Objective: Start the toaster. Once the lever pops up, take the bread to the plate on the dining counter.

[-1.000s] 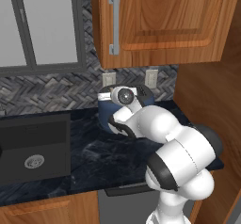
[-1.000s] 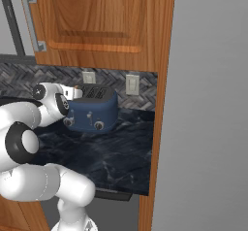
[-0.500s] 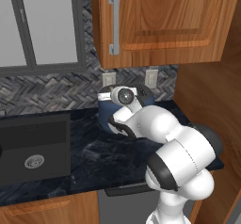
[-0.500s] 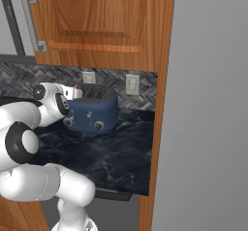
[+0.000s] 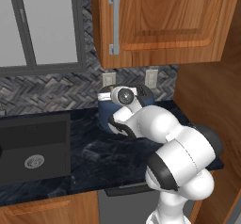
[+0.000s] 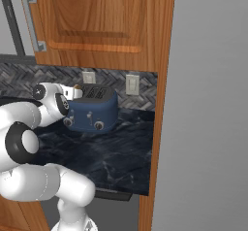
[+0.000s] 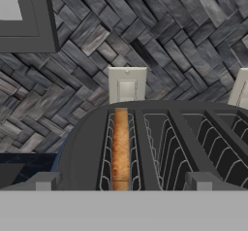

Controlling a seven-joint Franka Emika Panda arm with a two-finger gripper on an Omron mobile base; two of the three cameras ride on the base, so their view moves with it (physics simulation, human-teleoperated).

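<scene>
The dark-blue toaster point(image 6: 92, 111) stands on the black worktop against the tiled wall; in the left base view my arm covers most of the toaster point(image 5: 106, 120). In the hand view I look down on its black top slots, and the bread point(image 7: 120, 147) stands on edge, sticking out of the leftmost slot. My gripper point(image 7: 123, 184) hangs open just in front of and above the toaster top, one fingertip point(image 7: 46, 181) on each side of the bread's slot, holding nothing. The hand point(image 6: 54, 98) is at the toaster's left end. The plate and the dining counter are out of view.
A black sink point(image 5: 33, 148) is set into the worktop point(image 5: 94, 162) to the left. A wooden wall cabinet point(image 5: 160, 16) hangs above the toaster. Wall sockets point(image 7: 127, 84) sit behind it. A tall wooden panel point(image 6: 162, 104) closes the worktop's right end.
</scene>
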